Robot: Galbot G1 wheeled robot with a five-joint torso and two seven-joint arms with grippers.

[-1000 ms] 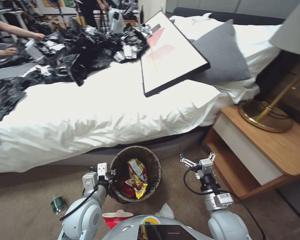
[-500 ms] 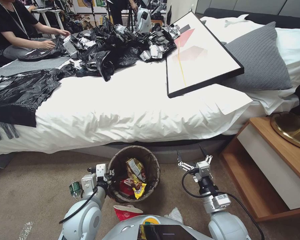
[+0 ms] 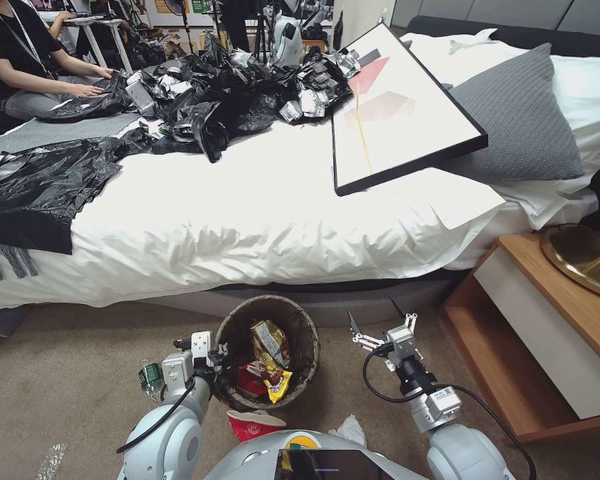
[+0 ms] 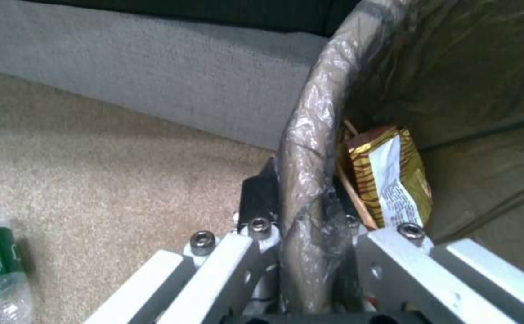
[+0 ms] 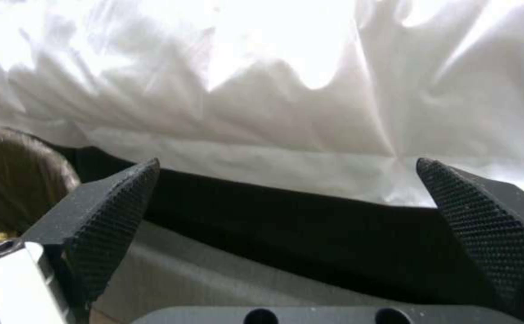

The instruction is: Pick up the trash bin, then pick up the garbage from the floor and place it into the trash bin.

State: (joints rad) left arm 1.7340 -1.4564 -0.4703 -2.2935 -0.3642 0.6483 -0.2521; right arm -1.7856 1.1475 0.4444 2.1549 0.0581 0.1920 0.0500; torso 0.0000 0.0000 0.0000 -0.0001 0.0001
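Wide bed (image 3: 247, 227) under a rumpled white duvet, running across the head view. Large framed picture (image 3: 397, 107) lying tilted on it, one edge propped on a grey pillow (image 3: 520, 113). Heap of crumpled black plastic sheets (image 3: 227, 93) piled at the far side, one flatter sheet (image 3: 40, 187) spread towards the near left edge. Wooden nightstand (image 3: 553, 320) beside the bed on the right, brass lamp base (image 3: 583, 257) standing on top. Beige carpet (image 3: 67, 373) below. Dark gap under the white bedding (image 5: 310, 112) in the right wrist view.
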